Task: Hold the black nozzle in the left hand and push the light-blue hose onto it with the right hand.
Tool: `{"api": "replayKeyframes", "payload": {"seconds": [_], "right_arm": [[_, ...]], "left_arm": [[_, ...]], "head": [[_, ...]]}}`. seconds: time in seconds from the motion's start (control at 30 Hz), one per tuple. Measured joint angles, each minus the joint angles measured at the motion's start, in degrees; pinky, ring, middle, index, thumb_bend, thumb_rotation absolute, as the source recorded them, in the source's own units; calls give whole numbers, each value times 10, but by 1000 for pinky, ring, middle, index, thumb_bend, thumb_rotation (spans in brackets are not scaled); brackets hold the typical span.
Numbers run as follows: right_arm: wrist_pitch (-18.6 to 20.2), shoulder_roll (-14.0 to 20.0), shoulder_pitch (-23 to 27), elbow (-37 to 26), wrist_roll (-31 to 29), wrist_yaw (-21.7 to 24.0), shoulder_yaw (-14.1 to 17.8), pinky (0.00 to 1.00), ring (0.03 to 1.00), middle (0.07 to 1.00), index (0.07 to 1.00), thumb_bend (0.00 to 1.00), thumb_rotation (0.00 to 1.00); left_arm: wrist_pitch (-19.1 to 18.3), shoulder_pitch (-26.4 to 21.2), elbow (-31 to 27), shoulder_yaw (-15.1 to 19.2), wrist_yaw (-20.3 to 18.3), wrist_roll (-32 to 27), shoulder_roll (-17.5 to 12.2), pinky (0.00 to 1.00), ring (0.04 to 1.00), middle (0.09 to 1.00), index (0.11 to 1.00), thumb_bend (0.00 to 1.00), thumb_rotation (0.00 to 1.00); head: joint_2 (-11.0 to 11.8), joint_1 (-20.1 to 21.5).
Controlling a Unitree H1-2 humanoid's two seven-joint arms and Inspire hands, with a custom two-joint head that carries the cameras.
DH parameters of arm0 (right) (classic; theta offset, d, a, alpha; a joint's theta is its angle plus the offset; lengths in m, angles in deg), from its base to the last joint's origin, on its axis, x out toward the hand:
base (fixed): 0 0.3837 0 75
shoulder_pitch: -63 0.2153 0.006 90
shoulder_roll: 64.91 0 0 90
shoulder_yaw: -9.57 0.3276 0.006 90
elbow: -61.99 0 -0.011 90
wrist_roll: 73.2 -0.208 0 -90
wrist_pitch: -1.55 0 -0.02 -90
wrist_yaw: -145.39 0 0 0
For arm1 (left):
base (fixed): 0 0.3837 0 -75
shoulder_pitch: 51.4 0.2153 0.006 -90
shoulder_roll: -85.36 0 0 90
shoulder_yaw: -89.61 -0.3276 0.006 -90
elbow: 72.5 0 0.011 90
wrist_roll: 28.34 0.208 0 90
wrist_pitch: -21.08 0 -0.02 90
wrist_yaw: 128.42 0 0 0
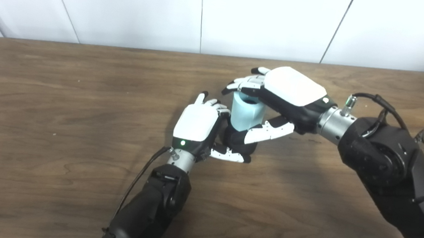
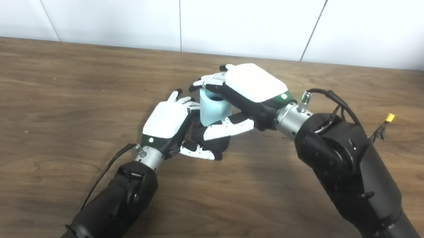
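Nozzle (image 1: 237, 141) shows only in part: a black, rounded body low between the two hands, most of it covered by white fingers and by the hose above it. Where the black part ends and the dark palm of the left hand (image 1: 196, 127) begins is hard to make out, and the joint between nozzle and hose is hidden, so how far one sits on the other cannot be told.

The left hand lies just left of the nozzle, its white back turned up, its fingers (image 1: 228, 155) curled around the black body from below and from the far side; it holds the nozzle. A green light glows at its wrist.

The light-blue hose (image 1: 247, 113) stands upright directly above the nozzle, touching it. It reads as a short, pale, faceted tube with an open dark mouth at the top; its far side and lower rim are covered. The right hand (image 1: 289, 91) reaches in from the right of the nozzle and over the hose, fingers (image 1: 244, 84) bent around the tube's far side at the top and the thumb (image 1: 268, 132) pressed across its near side lower down, so the hand is closed on the hose.

Both hands and both parts sit near the middle of the brown wooden surface (image 1: 62, 121). The right forearm is cut off at the lower right corner, the left forearm at the bottom edge.
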State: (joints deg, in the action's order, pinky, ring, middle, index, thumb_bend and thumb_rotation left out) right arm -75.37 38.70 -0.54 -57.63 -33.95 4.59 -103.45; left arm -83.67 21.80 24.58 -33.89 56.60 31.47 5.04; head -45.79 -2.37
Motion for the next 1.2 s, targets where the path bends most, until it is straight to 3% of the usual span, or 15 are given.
{"api": "replayKeyframes", "payload": {"seconds": [0.5,0.8,1.2], "right_arm": [[33,19,-9,-26,-1,0,-15,978,921,905,888,717,1000],[92,27,-8,-59,-62,40,20,939,962,955,939,702,1000],[107,39,-1,-66,-83,57,41,905,943,932,927,686,1000]], "left_arm": [[-2,-1,-1,-2,-6,4,0,1000,864,760,480,526,56],[-8,-1,-10,-2,-22,11,1,1000,873,747,481,525,55],[-8,0,-16,1,-30,14,3,1000,872,752,481,525,56]], "head": [[0,0],[0,-2],[-3,-3]]}}
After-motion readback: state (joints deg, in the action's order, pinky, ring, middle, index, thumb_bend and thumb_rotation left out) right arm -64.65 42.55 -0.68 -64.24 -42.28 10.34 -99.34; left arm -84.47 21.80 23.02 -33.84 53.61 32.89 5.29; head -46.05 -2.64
